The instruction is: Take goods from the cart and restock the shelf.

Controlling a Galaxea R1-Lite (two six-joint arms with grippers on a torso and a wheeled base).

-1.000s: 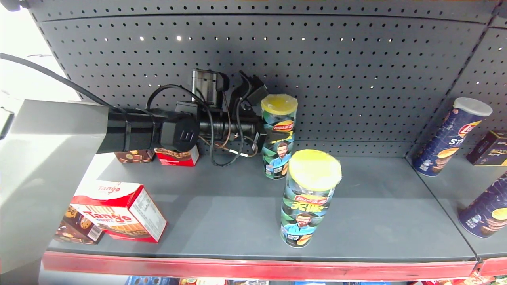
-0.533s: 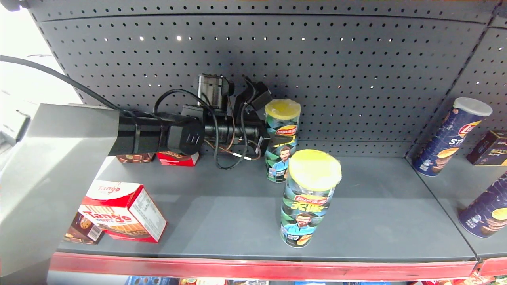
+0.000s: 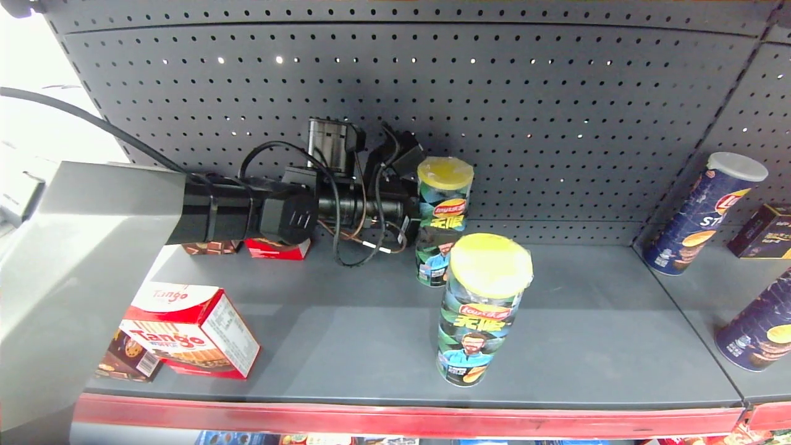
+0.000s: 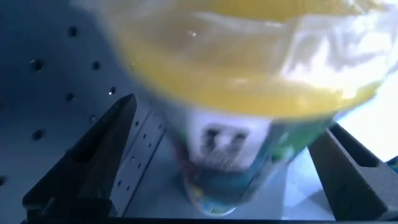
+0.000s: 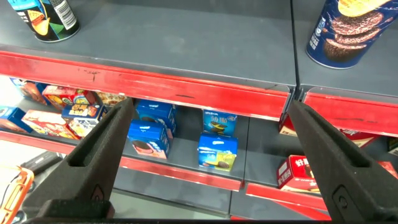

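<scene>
Chip cans are what we are shelving. Nearest us, our right gripper (image 5: 209, 102) is hanging low in front of the red shelf edge (image 3: 401, 420), fingers spread wide with nothing between them; we are judging it parked clear of the work. Just past that edge the front can (image 3: 479, 309) is standing upright, label facing out as stock should, and off to its left a cardboard wafer box (image 3: 191, 327) is lying tilted on the matte grey shelf (image 3: 346, 334). Farther in, the rear can (image 3: 446, 185) is standing behind and slightly left of the front one, close to the perforated metal back panel (image 3: 556, 123), so the two are forming a row. Our left gripper (image 3: 432, 216) is lying in sideways at that can's mid-height, fingers spread to either side with a gap showing on each flank; we are judging the can set down rather than gripped. Both cans are tall smooth cylinders with glossy printed wraps and soft yellow plastic lids, probably slippery and easy to tip.
</scene>
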